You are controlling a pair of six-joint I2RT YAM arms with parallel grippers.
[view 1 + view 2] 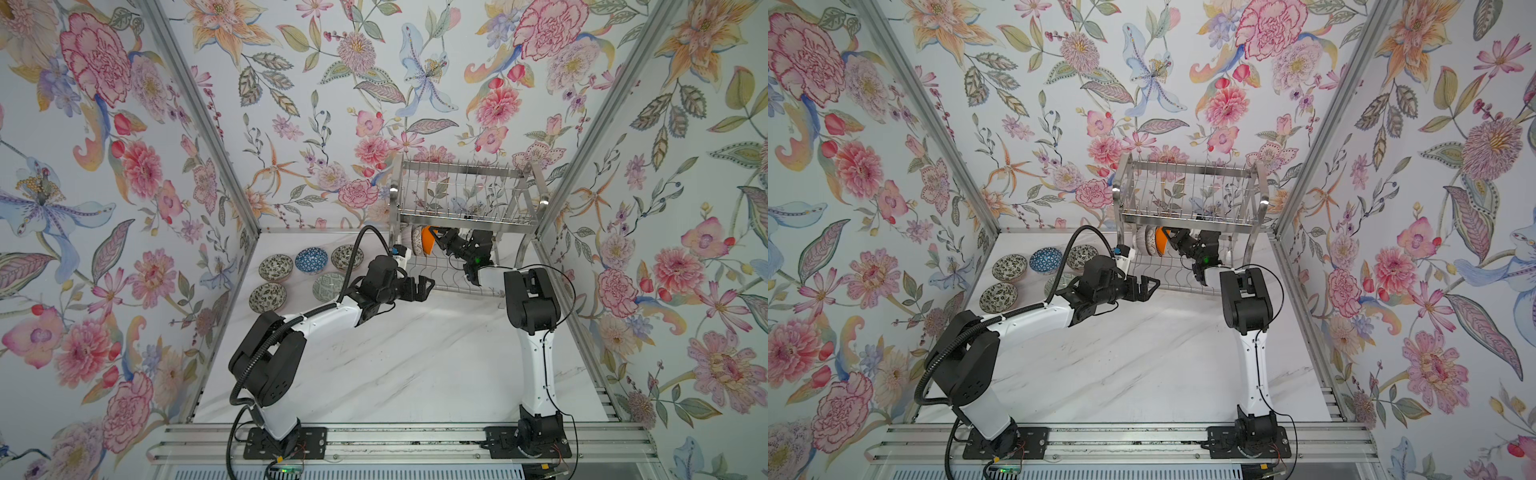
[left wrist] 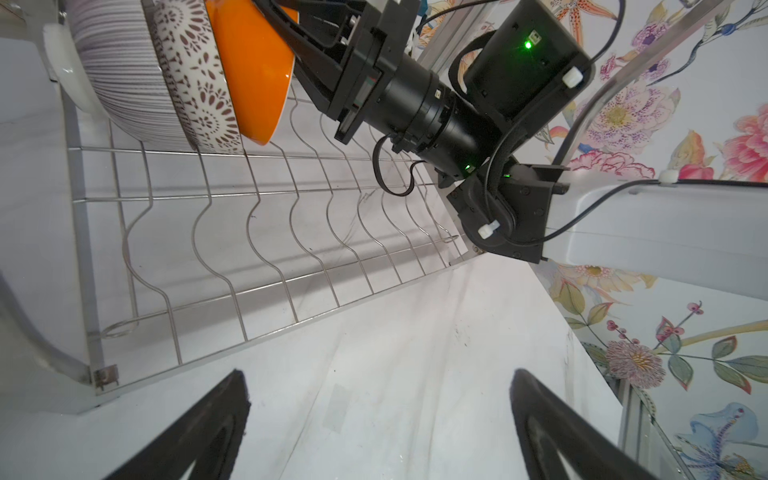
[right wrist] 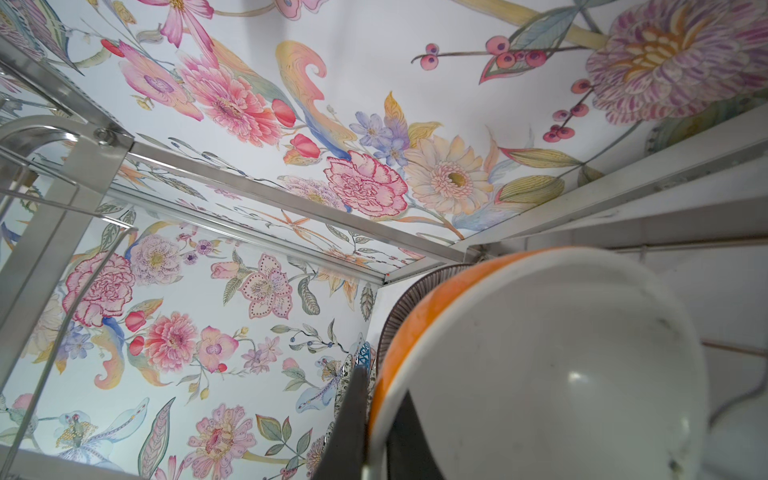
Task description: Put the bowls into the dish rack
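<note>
Bowls, L to R: five small round ceramic ones sit upright on the white marble tabletop (image 1: 415,353) at far L, visible only in the top views. Back row: black-white patterned bowl (image 1: 275,267), blue patterned bowl (image 1: 311,260), second black-white bowl (image 1: 347,257) partly behind the L arm (image 1: 328,316). Front row: third black-white bowl (image 1: 267,297) and pale green patterned bowl (image 1: 325,286), half hidden by the L arm.

Next, the left gripper (image 1: 427,287) hovers just in front of the rack's lower tier, holding nothing. Its wrist view shows the fingers (image 2: 232,399) spread wide w/ bare marble btwn them, clearer than from above.

At back R stands the tall two-tier shiny steel wire dish rack (image 1: 461,218). On the lower tier's L end three more bowls stand on edge. L wrist view alone shows all three outsides, each against the next: grey-striped bowl (image 2: 120,70), pinkish-brown patterned bowl (image 2: 195,83), orange glazed bowl (image 2: 253,70). From above they're slivers under the upper tier.

The right gripper (image 3: 382,384) is clamped on the orange glazed bowl's rim. R wrist view alone shows that bowl's white inside, w/ one finger on the orange outside and one within. Can't tell whether its lower edge touches the wire.
</note>
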